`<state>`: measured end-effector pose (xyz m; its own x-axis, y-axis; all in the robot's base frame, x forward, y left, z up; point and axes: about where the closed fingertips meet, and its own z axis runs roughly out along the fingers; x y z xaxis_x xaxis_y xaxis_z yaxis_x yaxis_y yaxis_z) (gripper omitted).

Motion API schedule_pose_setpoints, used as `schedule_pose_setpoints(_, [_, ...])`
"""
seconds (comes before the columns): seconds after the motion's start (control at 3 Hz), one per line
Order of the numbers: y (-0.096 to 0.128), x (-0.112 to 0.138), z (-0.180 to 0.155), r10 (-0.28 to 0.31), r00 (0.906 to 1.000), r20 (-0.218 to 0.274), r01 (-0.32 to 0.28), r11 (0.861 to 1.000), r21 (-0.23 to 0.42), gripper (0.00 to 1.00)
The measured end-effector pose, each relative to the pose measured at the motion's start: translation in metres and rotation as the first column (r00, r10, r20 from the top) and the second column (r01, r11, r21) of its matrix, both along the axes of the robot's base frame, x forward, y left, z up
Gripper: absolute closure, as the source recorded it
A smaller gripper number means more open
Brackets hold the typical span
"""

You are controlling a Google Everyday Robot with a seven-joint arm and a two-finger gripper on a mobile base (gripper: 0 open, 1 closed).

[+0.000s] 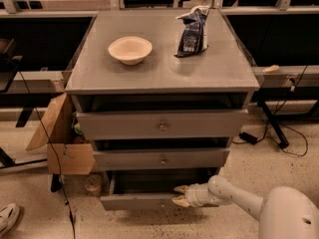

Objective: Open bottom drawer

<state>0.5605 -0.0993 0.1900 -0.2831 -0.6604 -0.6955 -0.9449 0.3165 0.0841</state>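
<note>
The bottom drawer (134, 201) is the slim grey front at the foot of the grey cabinet. It stands pulled out a little, with a dark gap above its front. My gripper (179, 195) is at the drawer's front, right of centre, with one fingertip (180, 188) above the front's top edge and the other below it. The knob is just left of the gripper. My white arm (234, 195) reaches in from the lower right.
The mid-sized drawer (162, 160) and the tallest drawer (162, 125) sit above. A beige bowl (130, 50) and a dark chip bag (193, 31) stand on the cabinet top. An open cardboard box (62, 141) is at the left. Cables lie on the floor at right.
</note>
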Motion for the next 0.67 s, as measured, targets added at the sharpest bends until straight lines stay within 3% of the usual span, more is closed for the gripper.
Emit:
schedule_pose_setpoints(0.33, [-0.0001, 0.0019, 0.002, 0.0, 1.0, 0.0, 0.0, 1.0, 0.0, 0.11])
schedule_pose_setpoints(0.67, [-0.0051, -0.0054, -0.0011, 0.009, 1.0, 0.0, -0.009, 1.0, -0.013, 0.0])
